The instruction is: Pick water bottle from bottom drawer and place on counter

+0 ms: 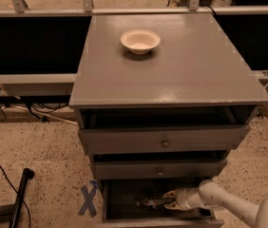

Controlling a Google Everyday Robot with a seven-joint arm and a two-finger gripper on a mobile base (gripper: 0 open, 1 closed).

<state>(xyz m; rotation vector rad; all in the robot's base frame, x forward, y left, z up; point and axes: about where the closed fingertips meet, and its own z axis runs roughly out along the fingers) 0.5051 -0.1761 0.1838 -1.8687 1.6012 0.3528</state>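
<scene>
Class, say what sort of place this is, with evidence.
Probably a robot test lab: a tape cross on the speckled floor, loose cables, and the gripper down in the bottom drawer at the water bottle.

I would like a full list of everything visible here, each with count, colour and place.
counter: one, grey, top of the cabinet
bowl: one, cream, on the counter, toward its back
upper drawers: two, grey-brown, slightly open
bottom drawer: one, dark inside, pulled open
water bottle: one, clear, lying in the bottom drawer
tape cross: one, blue, floor left of the bottom drawer
pole: one, black, floor at far left
arm: one, white, reaching in from the right
gripper: one, pale, in the bottom drawer at the bottle's right end
</scene>
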